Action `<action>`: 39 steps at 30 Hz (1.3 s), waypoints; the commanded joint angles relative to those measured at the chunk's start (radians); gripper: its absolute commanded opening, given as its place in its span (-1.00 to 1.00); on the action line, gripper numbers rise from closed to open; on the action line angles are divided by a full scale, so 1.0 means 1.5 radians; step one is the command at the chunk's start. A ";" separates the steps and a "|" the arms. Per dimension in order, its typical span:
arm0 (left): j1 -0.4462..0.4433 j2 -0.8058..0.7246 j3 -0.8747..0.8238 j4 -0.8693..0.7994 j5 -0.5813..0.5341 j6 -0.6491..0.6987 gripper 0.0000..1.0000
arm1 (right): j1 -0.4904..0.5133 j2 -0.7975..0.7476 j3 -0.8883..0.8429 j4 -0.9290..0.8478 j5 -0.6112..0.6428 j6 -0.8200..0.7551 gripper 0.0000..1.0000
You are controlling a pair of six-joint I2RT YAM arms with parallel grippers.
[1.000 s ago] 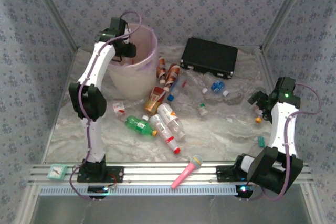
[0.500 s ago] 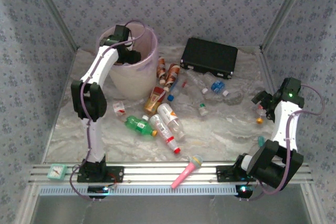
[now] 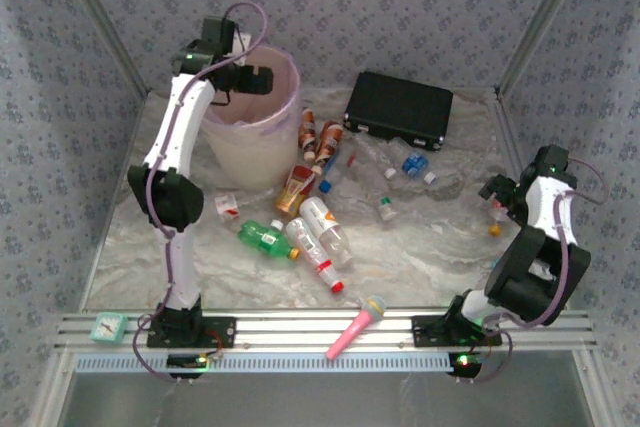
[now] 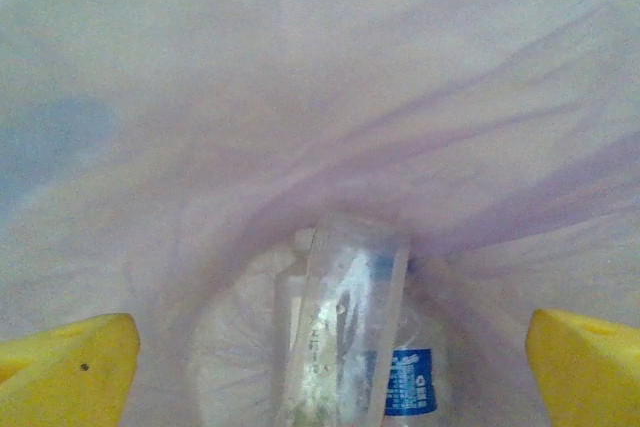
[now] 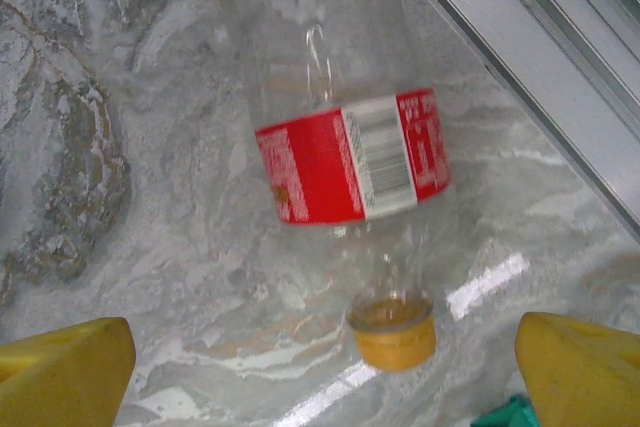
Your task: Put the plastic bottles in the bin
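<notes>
The left claw (image 3: pixel 251 80) has lifted above the pale-pink bin (image 3: pixel 290 107) and is now standing spread apart over a clear blue-labelled bottle (image 4: pixel 345 347) lying inside the bin, while the right claw (image 5: pixel 320 372), also spread apart, is hovering over a red-labelled, orange-capped bottle (image 5: pixel 345 162) on the desk (image 5: pixel 120 197).

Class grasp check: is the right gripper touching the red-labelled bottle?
Apart. The right wrist view shows bare table between the red-labelled bottle and fingers of the right gripper.
</notes>
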 commanded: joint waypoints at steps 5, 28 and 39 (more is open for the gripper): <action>-0.005 -0.044 0.098 -0.085 -0.018 0.017 1.00 | 0.005 0.084 0.052 0.037 0.007 -0.056 0.99; -0.010 -0.550 -0.476 0.072 0.061 -0.160 0.99 | 0.053 0.182 0.054 0.072 0.000 -0.067 0.21; -0.017 -0.579 -0.597 0.247 0.315 -0.328 0.99 | 0.115 0.020 0.067 0.002 -0.173 -0.094 0.17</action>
